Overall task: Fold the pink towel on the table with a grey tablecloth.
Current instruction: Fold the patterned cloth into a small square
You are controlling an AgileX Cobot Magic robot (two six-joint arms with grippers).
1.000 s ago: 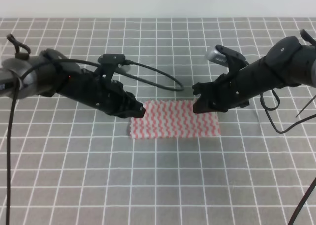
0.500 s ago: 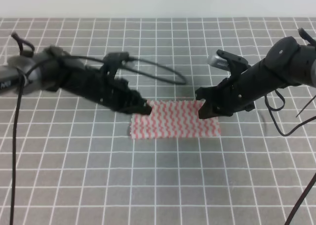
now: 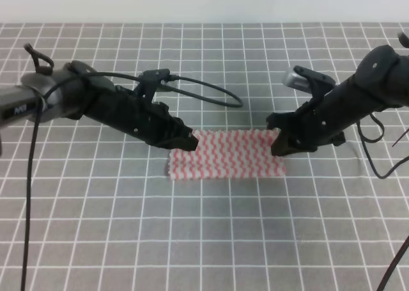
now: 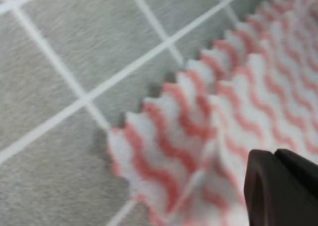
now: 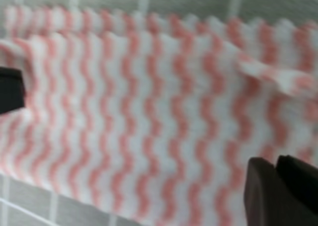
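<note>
The table [image 3: 204,240] with its grey gridded cloth fills the exterior view. The towel [image 3: 225,155] lies near the middle of the surface, somewhat toward the far edge, as a flat strip wider than deep. Both wrist views show a second pinked edge set just inside the first, so it looks already doubled once; that is a judgement from the layered edges.

The left gripper [image 3: 185,142] sits low at the towel's far left corner, the right gripper [image 3: 279,144] at its far right corner. In the left wrist view only one dark fingertip [image 4: 280,188] shows, at the bottom right, and in the right wrist view two show, wide apart, above cloth and holding none of it; whether the left tool is spread or closed I cannot tell.

The towel looks thin, light and limp, soft enough to drape and crease wherever lifted, and likely to slide on the tablecloth if dragged. A small ripple stands up near its right end [image 5: 278,77]. A sensible hold would be a pinch through both layers at a corner, one corner per gripper, so the layers do not part
</note>
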